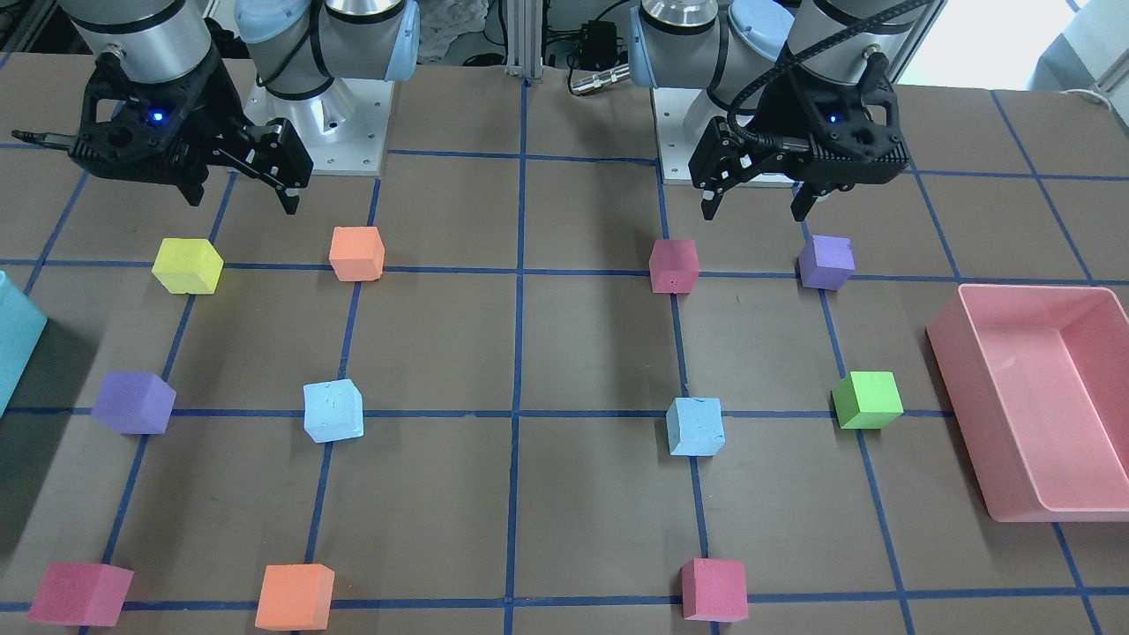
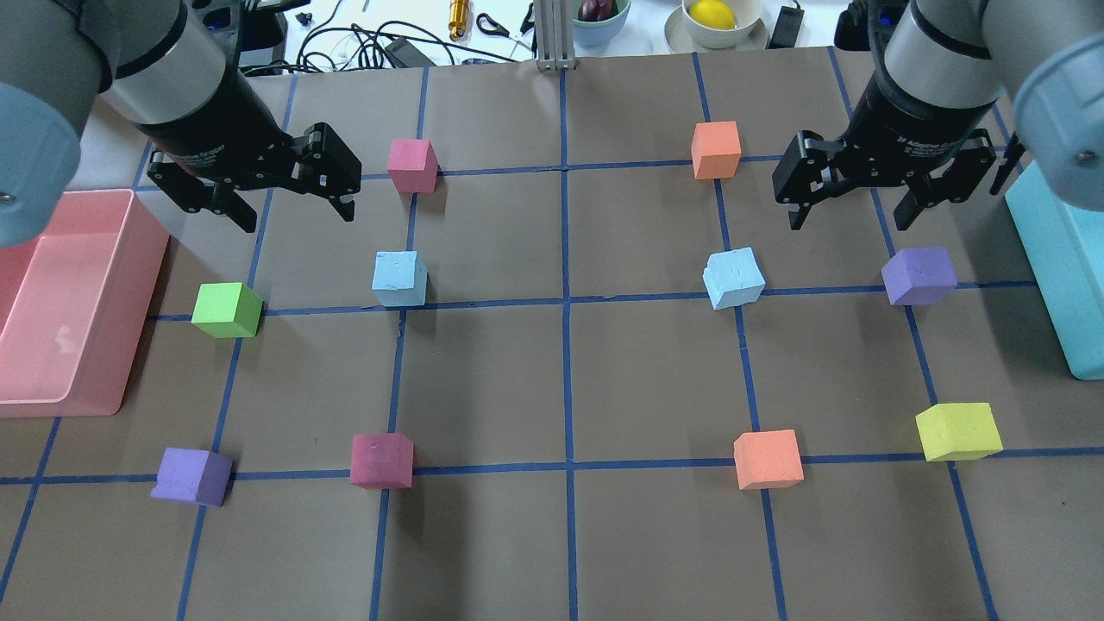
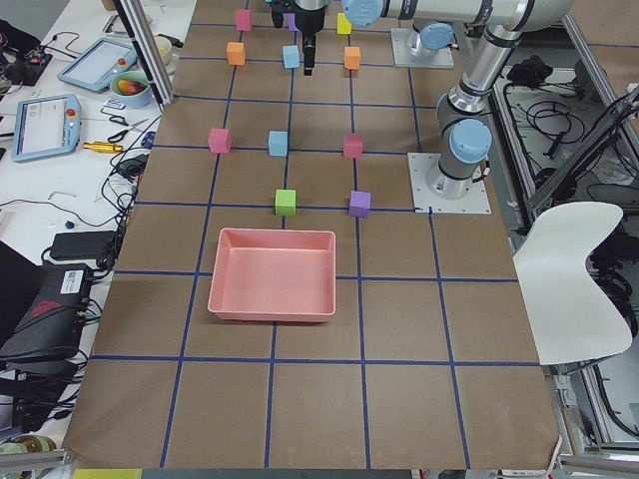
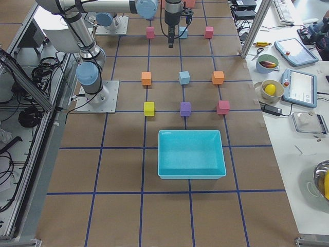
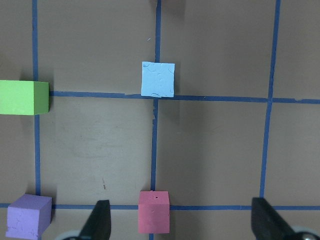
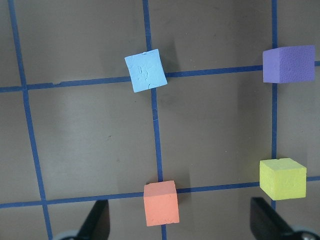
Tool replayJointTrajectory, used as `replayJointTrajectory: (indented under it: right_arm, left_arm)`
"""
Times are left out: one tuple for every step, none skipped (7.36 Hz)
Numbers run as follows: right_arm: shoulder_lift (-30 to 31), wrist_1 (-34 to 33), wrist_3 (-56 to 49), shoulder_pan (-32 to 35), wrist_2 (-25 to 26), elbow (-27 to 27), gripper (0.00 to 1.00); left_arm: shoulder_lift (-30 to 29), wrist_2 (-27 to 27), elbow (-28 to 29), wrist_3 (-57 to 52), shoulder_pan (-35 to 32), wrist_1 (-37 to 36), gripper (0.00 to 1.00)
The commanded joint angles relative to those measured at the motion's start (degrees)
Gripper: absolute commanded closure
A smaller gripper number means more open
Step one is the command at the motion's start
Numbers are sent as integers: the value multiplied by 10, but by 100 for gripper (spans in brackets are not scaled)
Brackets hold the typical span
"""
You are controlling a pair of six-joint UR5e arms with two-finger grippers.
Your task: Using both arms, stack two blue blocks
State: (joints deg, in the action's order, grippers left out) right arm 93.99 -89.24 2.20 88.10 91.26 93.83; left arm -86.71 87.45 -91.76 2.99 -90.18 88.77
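Two pale blue blocks lie apart on the table. One is on my left side, also seen in the front view and the left wrist view. The other is on my right side, also seen in the front view and the right wrist view. My left gripper hovers open and empty, high above the table and nearer me than its block. My right gripper hovers open and empty, nearer me than its block and to the right of it.
A pink bin stands at the left edge and a teal bin at the right edge. Green, purple, pink, orange and yellow cubes lie around the blue blocks on the grid.
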Motion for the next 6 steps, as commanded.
replayJointTrajectory:
  right_arm:
    - [1, 0, 0, -1, 1, 3, 0]
    - [1, 0, 0, -1, 1, 3, 0]
    - [2, 0, 1, -1, 1, 3, 0]
    - [0, 0, -2, 1, -1, 5, 0]
    - [-4, 0, -4, 1, -1, 6, 0]
    - [-9, -1, -4, 1, -4, 8, 0]
  left_arm:
    - [0, 0, 0, 0, 0, 0, 0]
    - [-1, 0, -2, 1, 0, 0, 0]
    - [0, 0, -1, 0, 0, 0, 0]
    - [0, 0, -5, 1, 0, 0, 0]
    - [-1, 1, -5, 1, 0, 0, 0]
    - [-1, 1, -5, 0, 0, 0, 0]
